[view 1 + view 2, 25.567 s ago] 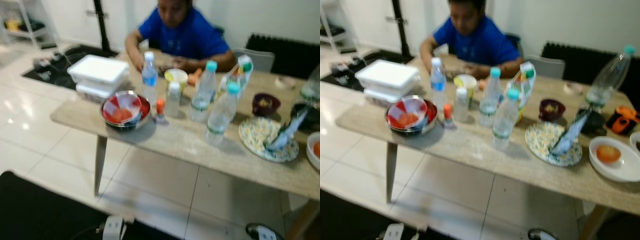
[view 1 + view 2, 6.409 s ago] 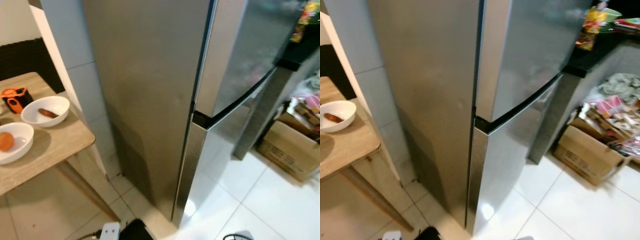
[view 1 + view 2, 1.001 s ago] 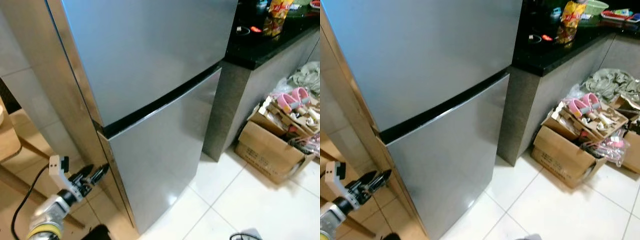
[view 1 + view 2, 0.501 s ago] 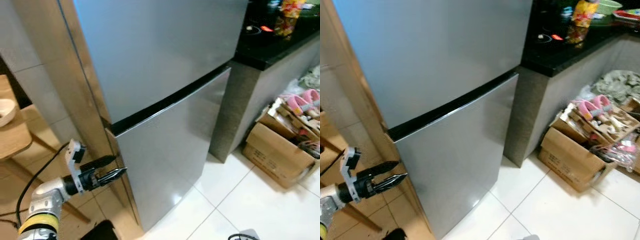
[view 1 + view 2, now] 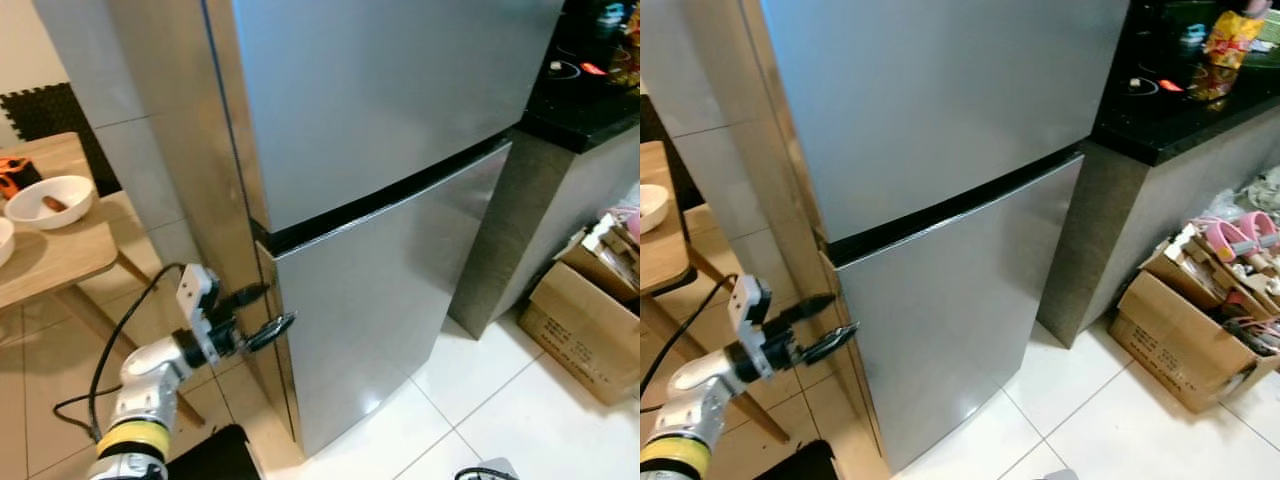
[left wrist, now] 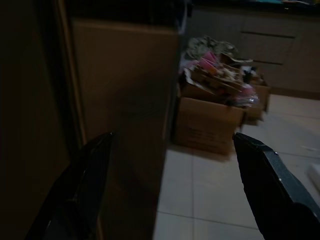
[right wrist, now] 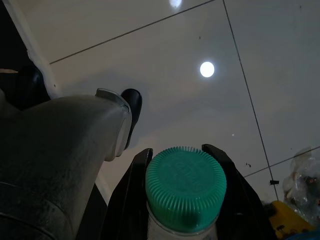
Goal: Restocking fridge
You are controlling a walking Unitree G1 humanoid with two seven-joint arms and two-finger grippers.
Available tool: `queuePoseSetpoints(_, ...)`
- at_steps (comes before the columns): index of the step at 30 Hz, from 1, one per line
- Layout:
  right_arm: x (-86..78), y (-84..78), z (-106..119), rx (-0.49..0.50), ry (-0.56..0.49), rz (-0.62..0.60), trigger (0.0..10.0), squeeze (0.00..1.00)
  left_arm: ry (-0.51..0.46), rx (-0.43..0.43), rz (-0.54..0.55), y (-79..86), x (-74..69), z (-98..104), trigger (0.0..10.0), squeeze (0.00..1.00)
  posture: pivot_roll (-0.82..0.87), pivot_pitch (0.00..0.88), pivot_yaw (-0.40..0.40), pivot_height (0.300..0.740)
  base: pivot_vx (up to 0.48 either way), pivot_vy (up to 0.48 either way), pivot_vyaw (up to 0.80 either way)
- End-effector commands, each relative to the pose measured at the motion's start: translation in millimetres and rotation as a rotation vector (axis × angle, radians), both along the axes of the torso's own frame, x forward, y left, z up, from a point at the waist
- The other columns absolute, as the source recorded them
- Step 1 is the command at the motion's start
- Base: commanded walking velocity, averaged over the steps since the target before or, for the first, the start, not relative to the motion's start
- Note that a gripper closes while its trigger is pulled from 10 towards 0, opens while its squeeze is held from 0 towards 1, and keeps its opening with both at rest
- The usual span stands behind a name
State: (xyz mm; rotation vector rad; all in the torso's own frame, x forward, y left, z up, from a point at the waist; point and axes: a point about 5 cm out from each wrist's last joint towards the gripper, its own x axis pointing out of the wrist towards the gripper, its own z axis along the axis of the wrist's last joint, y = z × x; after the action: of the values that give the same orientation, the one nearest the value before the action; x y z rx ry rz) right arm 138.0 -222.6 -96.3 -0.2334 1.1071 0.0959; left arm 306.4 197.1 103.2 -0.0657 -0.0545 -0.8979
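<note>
Opening step, I'd say: left gripper [image 5: 262, 311] spread wide at the left edge of the lower fridge door [image 5: 390, 300], door shut; next it must hook that edge and pull; right gripper [image 7: 180, 197] hangs low over the floor, clamped on a green-capped bottle [image 7: 186, 185], whitish below the cap.

Brushed-metal fridge [image 5: 400, 150], glossy floor tiles [image 5: 1090, 400], ribbed green plastic cap [image 7: 186, 182].
</note>
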Motion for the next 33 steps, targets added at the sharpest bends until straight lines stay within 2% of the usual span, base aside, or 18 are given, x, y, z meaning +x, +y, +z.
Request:
queuePoseSetpoints(1, -2.6, -0.2, -1, -0.007, 0.013, 0.006, 10.0, 0.00, -0.028, 0.006, -0.052, -20.7, 8.1, 7, 10.0, 0.45, -0.04, 0.036, -0.002, 0.740, 0.000, 0.000, 0.00)
queuePoseSetpoints(3, -2.6, -0.2, -1, -0.007, 0.013, 0.006, 10.0, 0.00, -0.028, 0.006, -0.052, -20.7, 8.1, 7, 10.0, 0.45, -0.04, 0.036, -0.002, 0.740, 0.000, 0.000, 0.00)
queuePoseSetpoints(4, -2.7, -0.2, -1, -0.008, 0.013, 0.006, 10.0, 0.00, -0.025, 0.003, -0.048, -21.3, 8.1, 6, 10.0, 0.49, -0.04, 0.036, -0.002, 0.740, 0.000, 0.000, 0.00)
queuePoseSetpoints(5, -2.9, -0.4, -1, -0.009, 0.014, 0.006, 10.0, 0.00, -0.010, -0.010, -0.041, -20.3, 8.8, 6, 10.0, 1.00, -0.04, 0.035, -0.002, 0.740, 0.000, 0.000, 0.00)
queuePoseSetpoints(12, -4.6, -0.9, -2, -0.013, 0.018, 0.008, 10.0, 0.00, 0.033, -0.046, -0.033, -11.9, 9.2, 6, 10.0, 1.00, -0.04, 0.032, -0.002, 0.740, 0.000, 0.000, 0.00)
queuePoseSetpoints(20, -6.1, -1.7, -2, -0.016, 0.024, 0.011, 10.0, 0.00, 0.027, -0.007, 0.060, 1.2, 14.2, 7, 10.0, 1.00, -0.04, 0.028, -0.003, 0.740, 0.000, 0.000, 0.00)
queuePoseSetpoints(21, -6.1, -1.7, -2, -0.017, 0.024, 0.011, 10.0, 0.00, 0.038, -0.014, 0.051, 1.7, 13.6, 6, 10.0, 0.00, -0.04, 0.020, -0.002, 0.740, 0.000, 0.000, 0.00)
queuePoseSetpoints(28, -5.2, -1.8, -2, -0.017, 0.022, 0.011, 10.0, 0.00, 0.041, -0.015, 0.073, 3.4, 15.5, 6, 10.0, 0.00, -0.04, 0.016, -0.002, 0.740, 0.000, 0.000, 0.00)
queuePoseSetpoints(33, -5.1, -1.7, -2, -0.017, 0.022, 0.011, 10.0, 0.00, 0.045, -0.030, -0.008, -7.5, 14.3, 5, 10.0, 0.00, -0.04, 0.015, -0.002, 0.740, 0.000, 0.000, 0.00)
